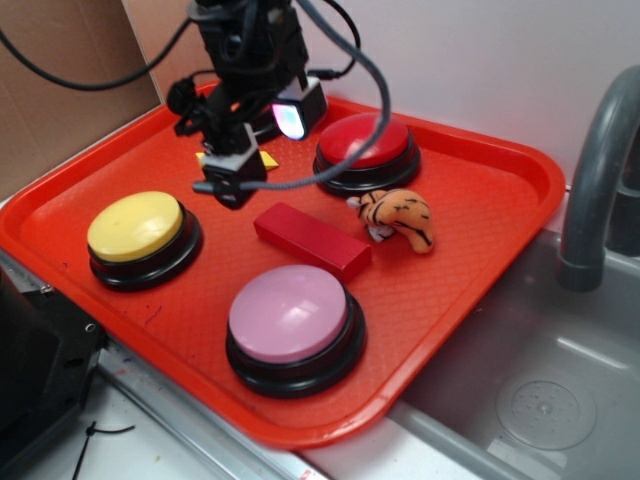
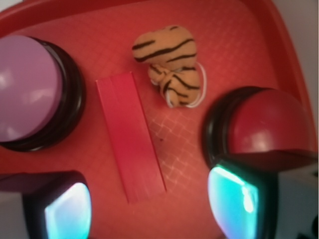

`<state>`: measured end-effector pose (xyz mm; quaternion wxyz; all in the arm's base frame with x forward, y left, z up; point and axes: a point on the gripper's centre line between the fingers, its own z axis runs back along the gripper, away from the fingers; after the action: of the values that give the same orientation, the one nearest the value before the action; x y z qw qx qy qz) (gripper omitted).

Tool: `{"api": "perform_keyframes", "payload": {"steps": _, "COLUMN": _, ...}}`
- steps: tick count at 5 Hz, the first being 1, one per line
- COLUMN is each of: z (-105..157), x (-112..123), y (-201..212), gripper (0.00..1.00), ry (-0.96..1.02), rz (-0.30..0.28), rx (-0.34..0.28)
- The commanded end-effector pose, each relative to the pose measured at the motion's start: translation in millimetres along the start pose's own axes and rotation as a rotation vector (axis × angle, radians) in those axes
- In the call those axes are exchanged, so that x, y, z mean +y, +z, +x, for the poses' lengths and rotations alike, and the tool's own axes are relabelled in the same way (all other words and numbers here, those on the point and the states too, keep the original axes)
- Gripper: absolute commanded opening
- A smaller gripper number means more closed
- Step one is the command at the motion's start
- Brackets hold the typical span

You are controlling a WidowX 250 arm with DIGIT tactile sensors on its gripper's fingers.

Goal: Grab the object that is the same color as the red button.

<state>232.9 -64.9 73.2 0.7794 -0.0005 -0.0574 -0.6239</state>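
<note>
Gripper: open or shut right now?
Open. In the wrist view the gripper fingers stand wide apart above the red block, holding nothing.

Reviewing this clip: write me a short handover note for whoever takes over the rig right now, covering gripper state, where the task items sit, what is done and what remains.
Gripper: open, empty, hovering above the tray; its fingers straddle the near end of the block in the wrist view, not touching it.
Plain red rectangular block: flat on the red plastic tray, mid-tray, between the pink-domed button and the dark red domed button, beside the small striped tiger plush.
Done: gripper roughly lined up over the block.
Left: descend, close on the block, lift.
</note>
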Motion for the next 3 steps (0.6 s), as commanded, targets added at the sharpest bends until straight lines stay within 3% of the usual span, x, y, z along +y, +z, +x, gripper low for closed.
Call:
{"api": "perform_keyframes", "payload": {"steps": 1, "z": 8, "x": -5, "y": -18, "gripper": 1.00, "ry": -0.078, "rz": -0.018, "rx": -0.019}}
{"api": "perform_keyframes", "payload": {"steps": 3, "z": 13, "x": -20, "y": -32, "gripper": 1.00, "ry": -0.129, "rz": -0.038, "rx": 0.014}}
